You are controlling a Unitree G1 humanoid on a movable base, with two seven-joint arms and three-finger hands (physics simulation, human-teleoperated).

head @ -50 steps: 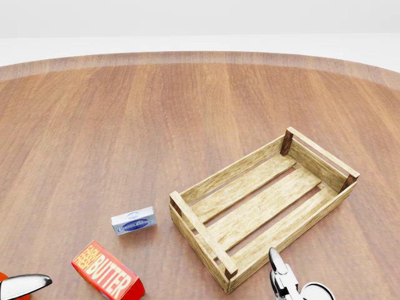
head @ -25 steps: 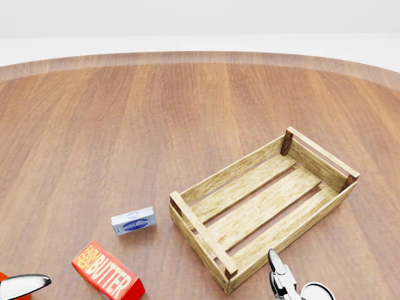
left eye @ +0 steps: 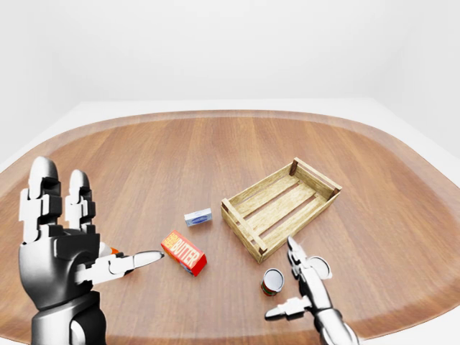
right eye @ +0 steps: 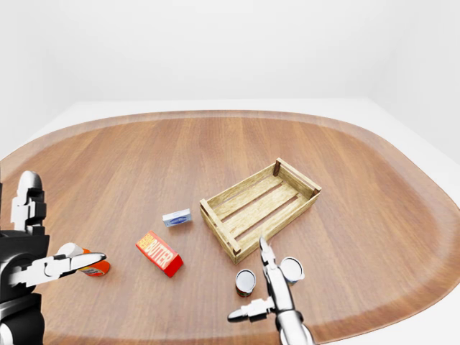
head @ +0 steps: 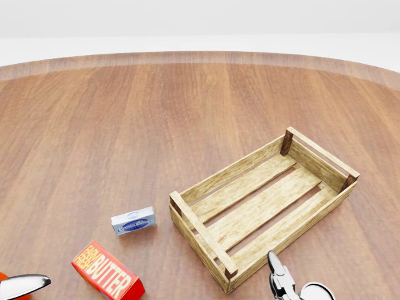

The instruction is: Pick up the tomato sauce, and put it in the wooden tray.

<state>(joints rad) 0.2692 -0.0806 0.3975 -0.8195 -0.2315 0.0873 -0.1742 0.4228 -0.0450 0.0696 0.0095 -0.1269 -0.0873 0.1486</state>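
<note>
Just beyond the right hand (right eye: 269,291), whose fingers were spread wide, two cans (right eye: 246,282) stood on the worktop (right eye: 359,180) near the wooden tray (right eye: 259,205). Beside the open left hand (right eye: 43,262) lay the tomato sauce (right eye: 95,268), untouched.

Pale, light-brown slatted wooden tray (head: 262,206) with darker corner posts, on a reddish-brown streaked table (head: 125,119). Red butter box (right eye: 159,253) lettered orange and white; small white packet (right eye: 177,217) with a blue label. Silver-and-black hands, left hand (left eye: 61,248) and right hand (right eye: 269,291); orange-red tomato sauce (right eye: 92,267) capped white.
</note>
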